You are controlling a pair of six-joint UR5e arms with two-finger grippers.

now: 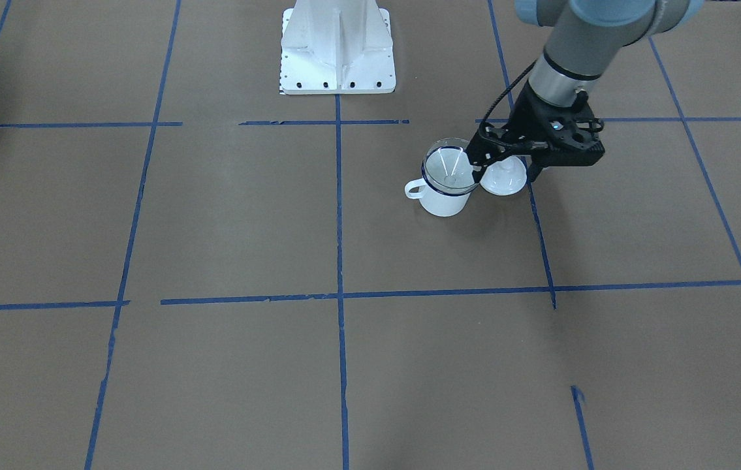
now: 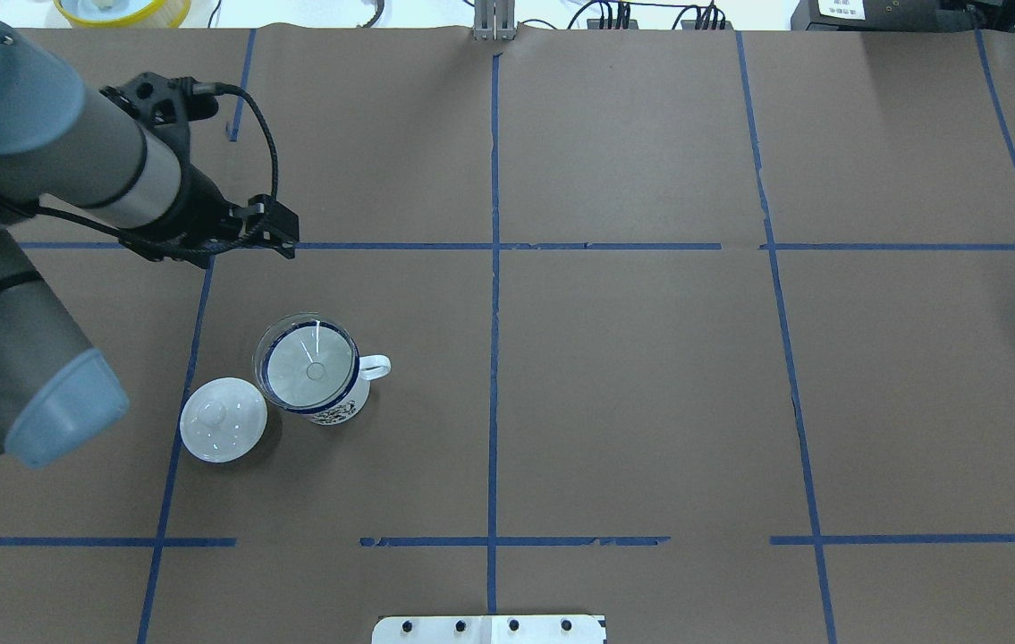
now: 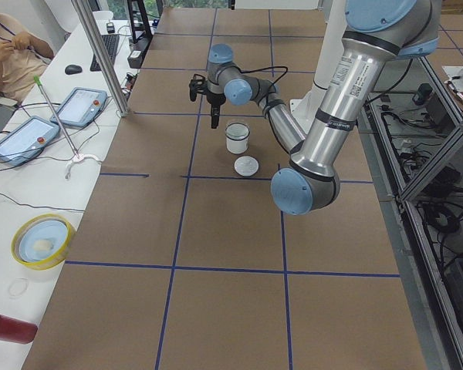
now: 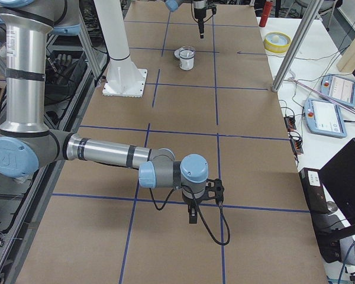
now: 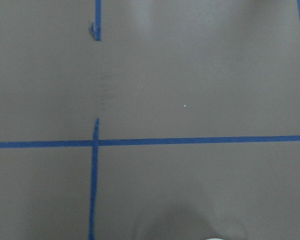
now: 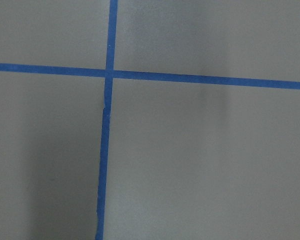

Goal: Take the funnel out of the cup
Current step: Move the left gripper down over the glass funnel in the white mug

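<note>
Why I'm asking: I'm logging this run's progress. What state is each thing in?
funnel: seated in the cup, not gripped.
cup: upright on the table, funnel in its mouth.
lid: lying beside the cup, knob up.
left end effector: open, empty, above the table.
right end effector: far from the cup; open or shut cannot be told.

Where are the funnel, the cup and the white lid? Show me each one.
funnel (image 2: 300,356): overhead exterior view, on the clear cone.
cup (image 2: 335,413): overhead exterior view, on the outer wall below the rim.
white lid (image 2: 214,412): overhead exterior view, on the central knob.
</note>
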